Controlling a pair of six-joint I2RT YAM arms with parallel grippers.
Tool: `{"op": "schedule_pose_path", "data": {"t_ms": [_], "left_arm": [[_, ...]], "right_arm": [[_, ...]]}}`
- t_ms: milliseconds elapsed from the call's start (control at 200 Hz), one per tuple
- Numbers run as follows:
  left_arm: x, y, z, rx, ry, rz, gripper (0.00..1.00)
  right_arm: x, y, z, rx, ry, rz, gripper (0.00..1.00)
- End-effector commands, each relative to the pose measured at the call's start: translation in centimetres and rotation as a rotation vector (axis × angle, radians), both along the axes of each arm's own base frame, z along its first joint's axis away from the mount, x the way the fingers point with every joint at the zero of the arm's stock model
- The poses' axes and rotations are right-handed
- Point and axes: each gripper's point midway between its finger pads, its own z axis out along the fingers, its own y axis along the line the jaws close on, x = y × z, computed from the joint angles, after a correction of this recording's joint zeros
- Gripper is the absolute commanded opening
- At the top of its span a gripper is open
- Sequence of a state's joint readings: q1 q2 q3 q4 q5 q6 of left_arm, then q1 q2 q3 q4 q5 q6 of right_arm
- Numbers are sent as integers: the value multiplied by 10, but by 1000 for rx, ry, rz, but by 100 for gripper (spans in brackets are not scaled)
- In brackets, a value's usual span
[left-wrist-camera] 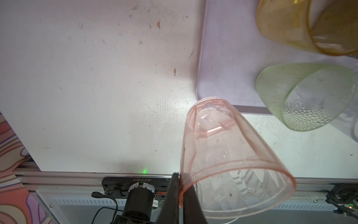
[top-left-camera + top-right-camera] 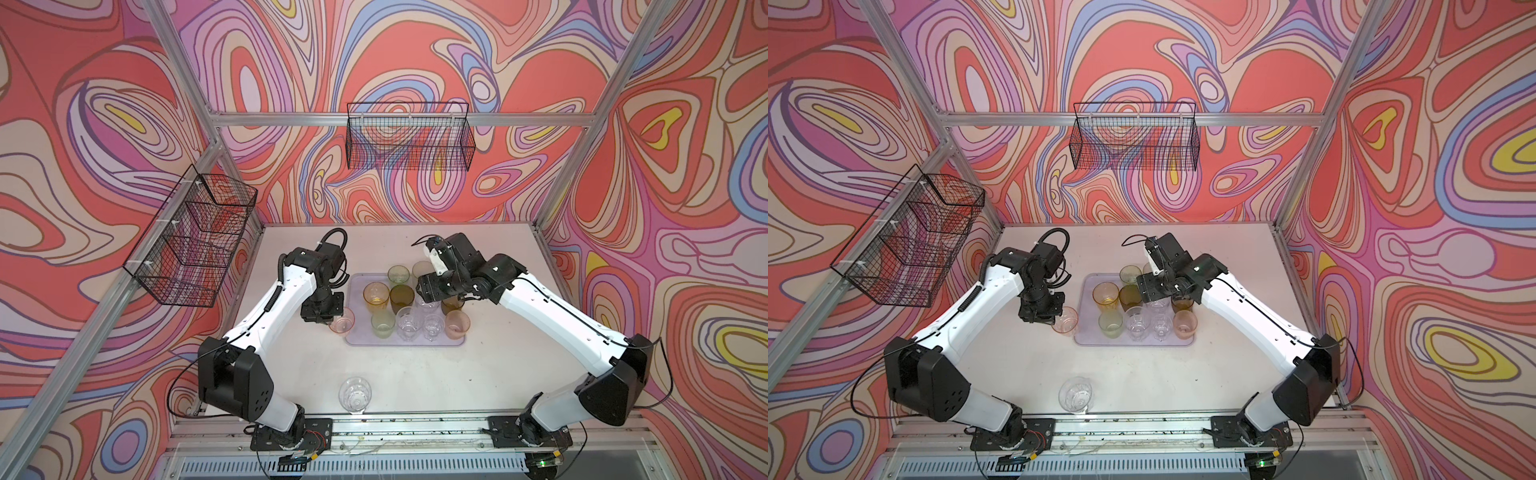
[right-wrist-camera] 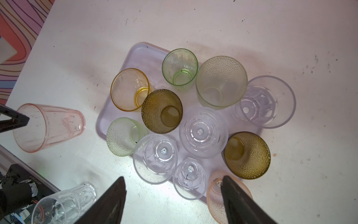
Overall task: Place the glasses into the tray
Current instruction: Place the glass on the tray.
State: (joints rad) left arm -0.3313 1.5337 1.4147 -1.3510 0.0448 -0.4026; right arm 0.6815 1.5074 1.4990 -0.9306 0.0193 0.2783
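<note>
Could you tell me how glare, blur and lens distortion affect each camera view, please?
In both top views: even light, but the wide lens splays the frame posts outward. Left wrist view: the pink glass looms near the lens; a bright patch washes out the table beside the tray. Right wrist view: glare whitens the table near the clear glasses, and the close fingers look soft.

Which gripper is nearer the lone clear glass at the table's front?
Left. The left gripper, gripping a pink glass beside the tray, is closer to the clear glass; the right gripper hangs open above the tray.
</note>
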Motion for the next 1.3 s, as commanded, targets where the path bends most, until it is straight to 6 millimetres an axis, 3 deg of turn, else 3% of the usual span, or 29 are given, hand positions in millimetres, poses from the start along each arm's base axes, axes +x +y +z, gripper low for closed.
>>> {"op": "schedule_pose_path", "data": {"t_ms": [0,561,977,1292], "left_arm": [[1,6,8,34,33,-38,1],[61,-2,28,20,-9,-68,0],[107,-4,27,-29,-34,-42,0],[130,-11,17,-47,-25,-37,1]], "right_arm": [[-3,-6,1,-12,-6,1,81],[-3,-5,0,-18,-8,18,81],[-1,-4,-2,-27,-3,26,81],[1,-2,-5,-38,0,35,81]]}}
